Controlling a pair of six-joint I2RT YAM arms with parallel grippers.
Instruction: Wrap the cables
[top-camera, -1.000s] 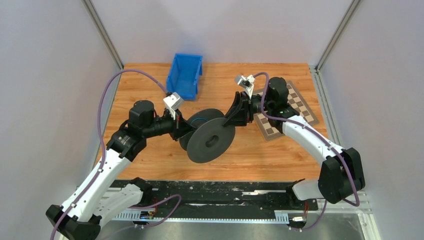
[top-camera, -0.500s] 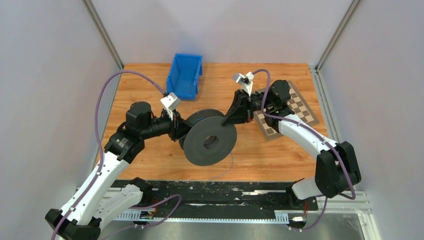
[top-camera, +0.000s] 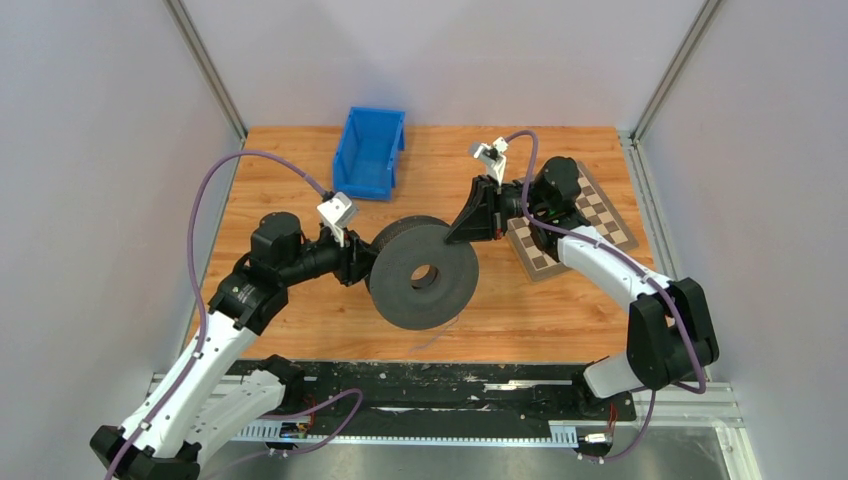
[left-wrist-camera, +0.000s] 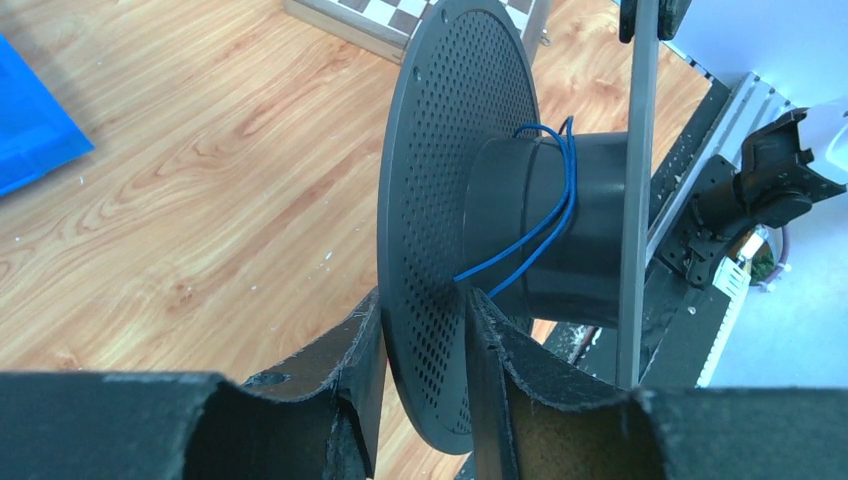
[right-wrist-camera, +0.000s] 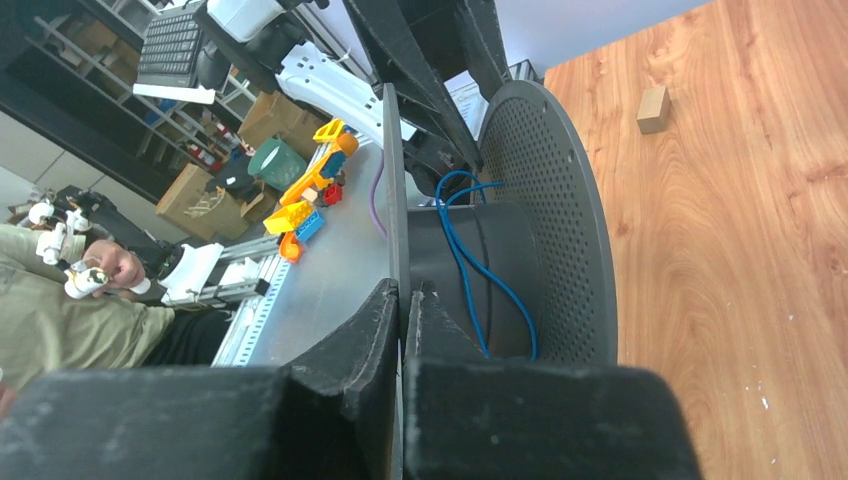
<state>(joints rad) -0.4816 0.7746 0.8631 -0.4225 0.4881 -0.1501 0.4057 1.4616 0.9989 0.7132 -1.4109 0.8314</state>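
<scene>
Two rims: my right jaws pinched one edge of the spool (top-camera: 400, 292) tight, my left jaws straddled the other with gaps; wire (left-wrist-camera: 569, 165) looped its hub above bare tabletop (top-camera: 310, 312).

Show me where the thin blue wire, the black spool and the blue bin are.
blue wire (left-wrist-camera: 571, 170), left wrist view, strand crossing the hub.
black spool (top-camera: 400, 290), top external view, front flange face.
blue bin (top-camera: 370, 150), top external view, inside floor.

Matt black perforated plastic spool (left-wrist-camera: 440, 200), thin glossy blue cable (left-wrist-camera: 571, 170), wood-grain table (left-wrist-camera: 200, 180), glossy blue plastic bin (top-camera: 350, 155)
</scene>
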